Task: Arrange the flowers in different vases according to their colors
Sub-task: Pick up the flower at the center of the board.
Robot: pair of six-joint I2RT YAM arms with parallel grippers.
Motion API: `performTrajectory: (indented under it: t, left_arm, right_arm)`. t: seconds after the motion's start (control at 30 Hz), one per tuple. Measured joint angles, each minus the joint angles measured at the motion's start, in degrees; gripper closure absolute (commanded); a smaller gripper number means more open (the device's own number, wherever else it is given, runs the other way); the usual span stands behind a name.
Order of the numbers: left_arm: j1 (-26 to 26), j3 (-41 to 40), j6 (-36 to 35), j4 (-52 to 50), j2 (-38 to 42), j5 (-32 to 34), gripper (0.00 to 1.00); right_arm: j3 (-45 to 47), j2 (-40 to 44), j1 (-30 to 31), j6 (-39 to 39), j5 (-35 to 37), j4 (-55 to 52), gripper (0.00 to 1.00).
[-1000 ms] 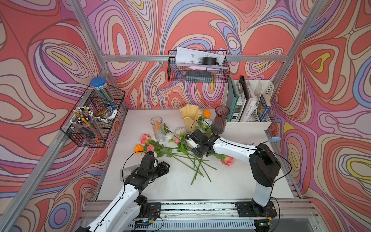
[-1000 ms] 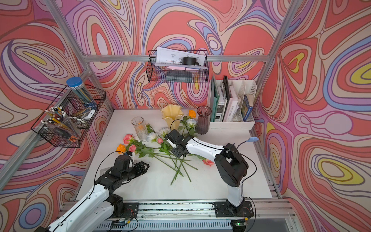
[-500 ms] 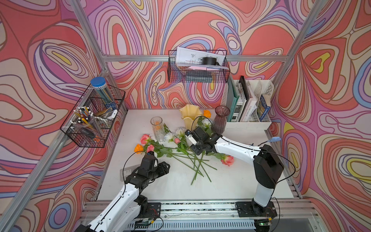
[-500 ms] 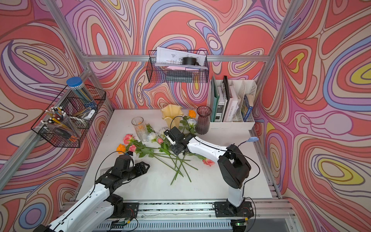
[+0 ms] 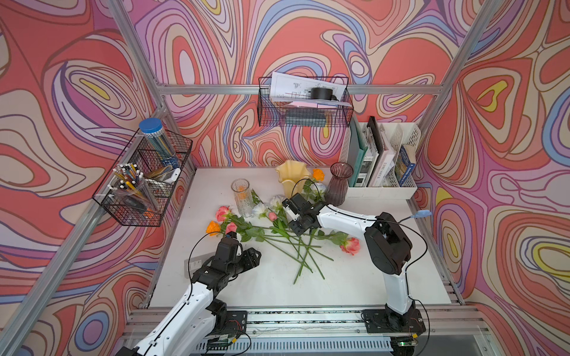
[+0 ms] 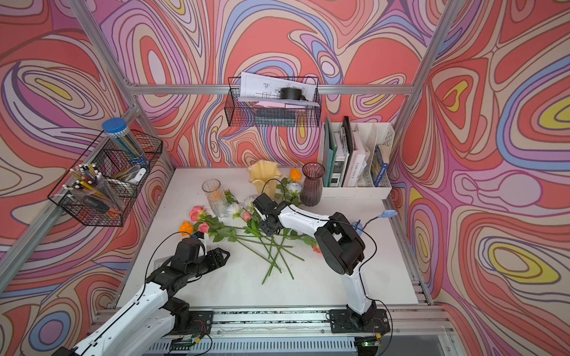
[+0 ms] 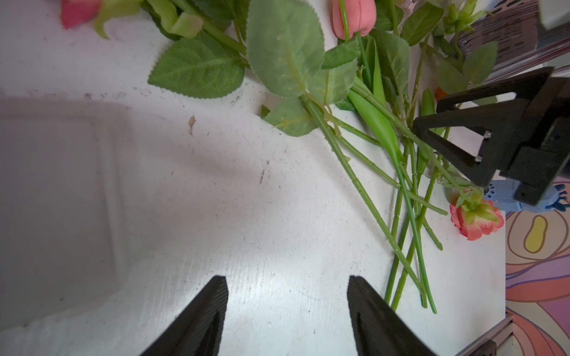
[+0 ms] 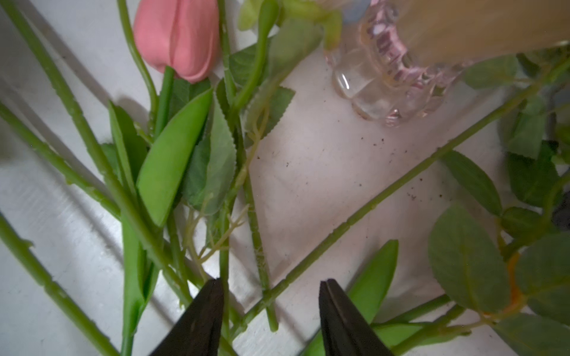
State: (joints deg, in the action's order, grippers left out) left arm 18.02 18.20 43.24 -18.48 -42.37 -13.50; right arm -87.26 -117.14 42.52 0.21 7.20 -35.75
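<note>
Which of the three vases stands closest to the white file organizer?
The smoky-purple ribbed glass vase: it stands beside the white file organizer, while the creamy-yellow wavy-rimmed vase and the clear glass cylinder stand farther off.

White table (image 5: 354, 286): surface scuffed and speckled with dirt in the wrist views. At centre the flowers (image 5: 277, 234) lie loose with stems crossed. One pink rose (image 5: 350, 245) has its head off to the right. Standing upright toward the far edge: a clear glass vase (image 5: 242, 197), a yellow vase (image 5: 290, 178) and a purple vase (image 5: 339, 185). A white file rack (image 5: 382, 191) stands at the far right.
</note>
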Motion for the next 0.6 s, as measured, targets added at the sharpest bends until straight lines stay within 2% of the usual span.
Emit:
performTrajectory:
  t: [0.3, 0.43, 0.6]
  left_arm:
    - [0.0, 0.0, 0.0, 0.0, -0.1, 0.2, 0.32]
    - [0.0, 0.0, -0.1, 0.0, -0.1, 0.2, 0.32]
    - [0.0, 0.0, -0.2, 0.0, -0.4, 0.2, 0.32]
  right_arm:
    - [-2.1, 0.0, -6.0, 7.6, -0.1, -1.3, 0.48]
    - [-1.7, 0.0, -6.2, 9.6, -1.9, -0.7, 0.48]
    - [3.3, 2.7, -5.5, 10.6, -4.1, 1.9, 0.48]
